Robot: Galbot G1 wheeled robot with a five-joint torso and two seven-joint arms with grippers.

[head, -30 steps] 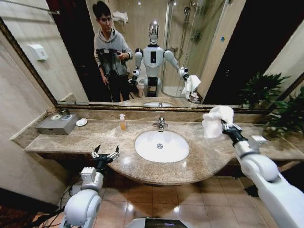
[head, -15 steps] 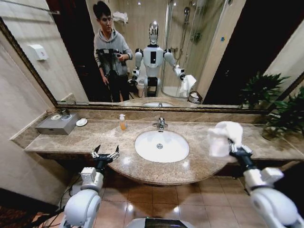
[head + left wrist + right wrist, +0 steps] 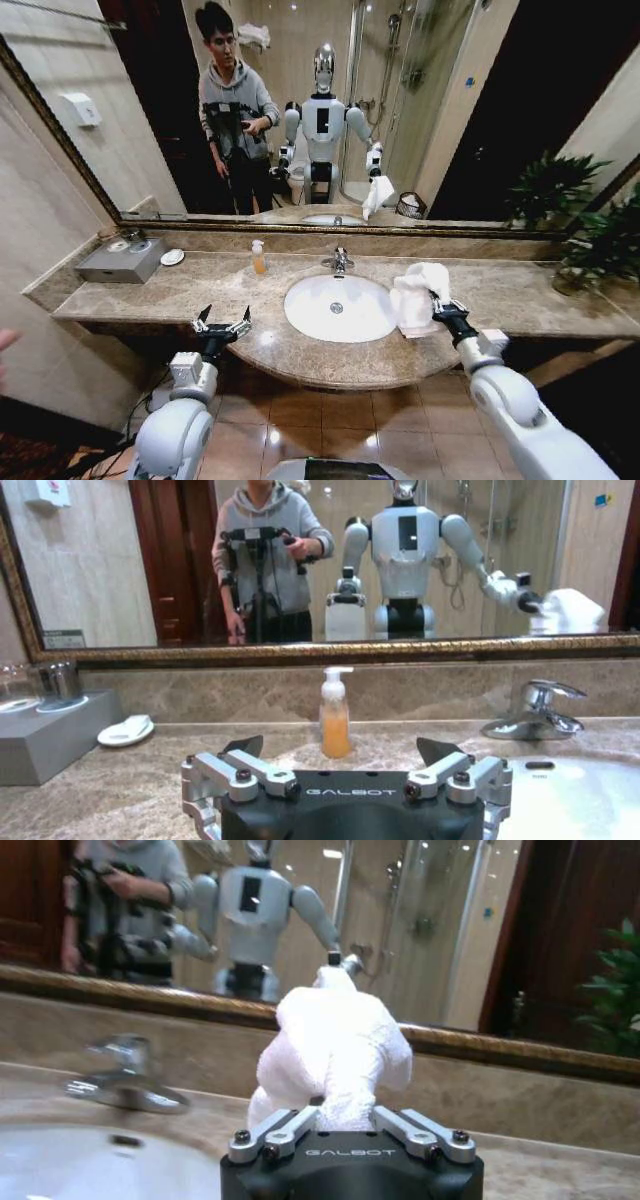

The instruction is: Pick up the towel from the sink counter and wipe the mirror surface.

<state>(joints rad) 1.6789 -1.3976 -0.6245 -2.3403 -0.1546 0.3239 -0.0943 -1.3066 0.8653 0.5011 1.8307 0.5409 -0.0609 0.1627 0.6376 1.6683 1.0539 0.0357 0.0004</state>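
Observation:
My right gripper is shut on the white towel, holding it low over the sink counter just right of the white basin. In the right wrist view the towel stands bunched up out of the shut right gripper, with the mirror surface behind it. The mirror surface spans the wall above the counter, and the towel is apart from it. My left gripper hangs open at the counter's front edge, left of the basin, its left gripper fingers spread with nothing between them.
A chrome faucet stands behind the basin. An orange soap bottle, a white soap dish and a grey tray with cups sit on the counter's left part. Green plants stand at the far right.
My right arm has come down and to the left with the towel, from up by the mirror's lower right edge to the basin's right rim. The left arm has not moved.

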